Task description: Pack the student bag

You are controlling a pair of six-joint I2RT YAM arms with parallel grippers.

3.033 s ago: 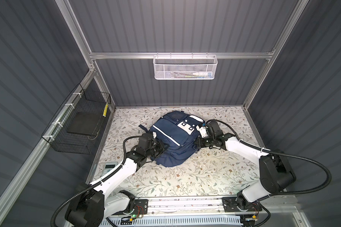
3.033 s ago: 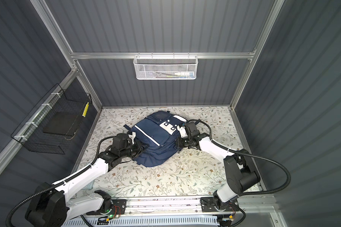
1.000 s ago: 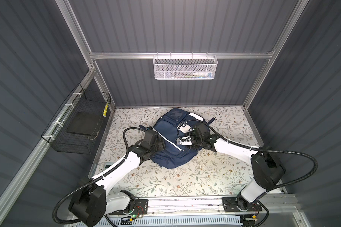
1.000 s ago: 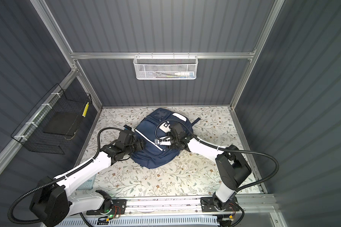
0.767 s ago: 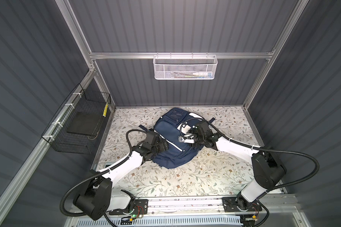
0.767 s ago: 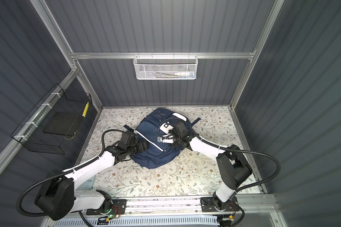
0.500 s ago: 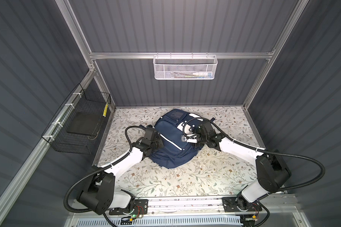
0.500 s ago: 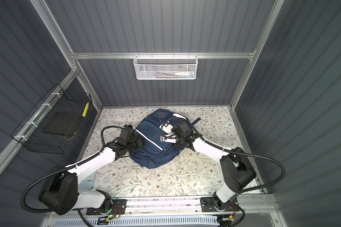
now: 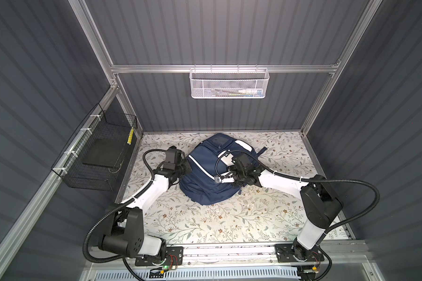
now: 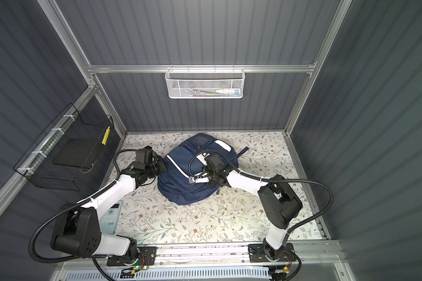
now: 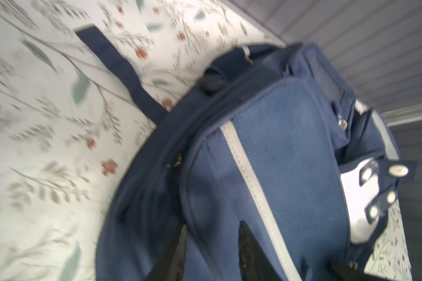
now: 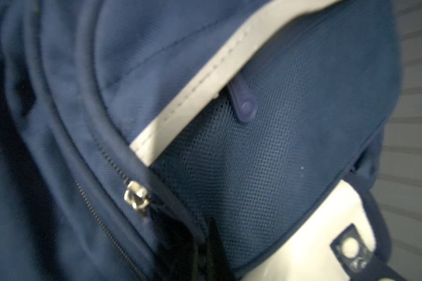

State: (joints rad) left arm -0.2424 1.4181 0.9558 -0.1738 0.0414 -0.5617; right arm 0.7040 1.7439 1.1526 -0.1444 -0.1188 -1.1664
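The student bag is a navy backpack with a white stripe, lying front up on the floral table in both top views. My left gripper is at the bag's left side. In the left wrist view its fingers stand a little apart with a ridge of the bag's fabric between them, left gripper not shut on it. My right gripper lies on the bag's front, shut, its tips pressed into the seam beside a metal zip slider. Whether they pinch anything is hidden.
A white mesh basket holding pens hangs on the back wall. A black wire basket with a dark flat item hangs on the left wall. A calculator lies under the left arm. A bag strap trails right.
The left gripper has moved back along the bag's left side and opened partly. The right gripper has shifted slightly over the bag's front and shut.
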